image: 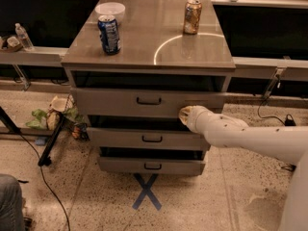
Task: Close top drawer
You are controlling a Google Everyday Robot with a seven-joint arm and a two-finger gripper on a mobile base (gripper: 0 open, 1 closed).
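End effector (185, 115), grip unclear, seemingly touches right of the open top drawer (120, 101).

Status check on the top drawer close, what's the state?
Gripper at the right end of the top drawer front. Drawer pulled out, not yet shut, with a dark gap above its front. Nothing seen blocking its travel.

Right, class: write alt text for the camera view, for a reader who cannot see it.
The robot's gripper is against the right end of the top drawer, which stands partly open in a grey metal cabinet. On the cabinet stand a blue can, a gold can and a white bowl.
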